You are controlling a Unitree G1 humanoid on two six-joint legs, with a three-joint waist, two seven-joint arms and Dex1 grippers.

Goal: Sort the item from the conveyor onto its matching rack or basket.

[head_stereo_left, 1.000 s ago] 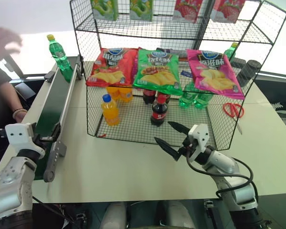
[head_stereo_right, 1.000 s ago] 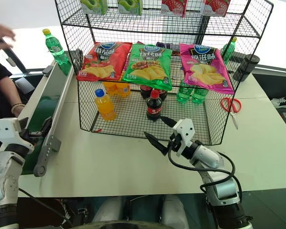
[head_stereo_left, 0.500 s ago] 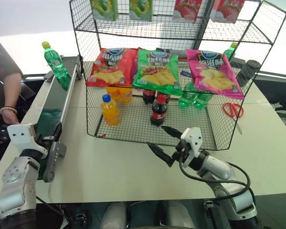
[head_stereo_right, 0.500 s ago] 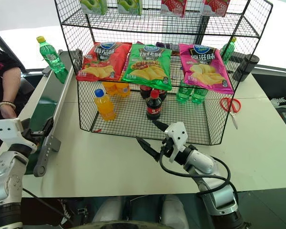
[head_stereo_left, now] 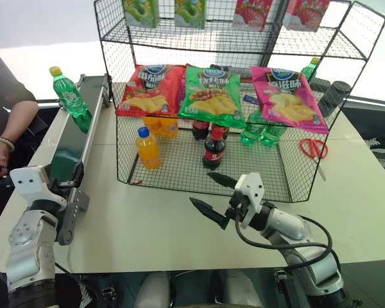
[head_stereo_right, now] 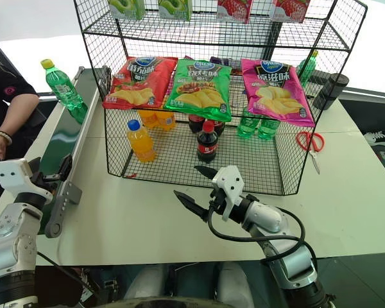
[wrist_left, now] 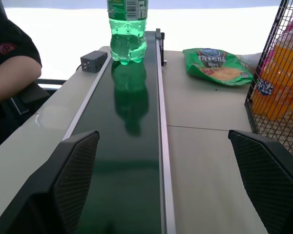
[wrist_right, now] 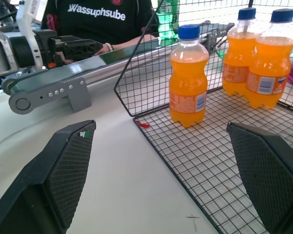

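The item, a green soda bottle [head_stereo_left: 65,94] with a yellow cap, stands upright at the far end of the conveyor [head_stereo_left: 69,149], a dark green belt along the table's left side. My left gripper [head_stereo_left: 68,182] hovers open over the belt's near end, with the bottle [wrist_left: 128,35] straight ahead of it and well apart. The black wire rack [head_stereo_left: 138,173] fills the middle of the table. My right gripper [head_stereo_left: 202,188] is open in front of the rack's lower tier and holds nothing.
The rack holds orange drink bottles [head_stereo_left: 147,147], cola bottles [head_stereo_left: 213,148], green bottles [head_stereo_left: 259,133] and chip bags [head_stereo_left: 212,95]. Red scissors [head_stereo_left: 314,149] lie at the right. A person's arm [head_stereo_left: 5,131] is left of the conveyor. A green chip bag [wrist_left: 217,66] lies beside the belt.
The green bottle has travelled along the belt toward me. The person's hand has drawn back from it. My right gripper has moved left, still open; the left one has kept still.
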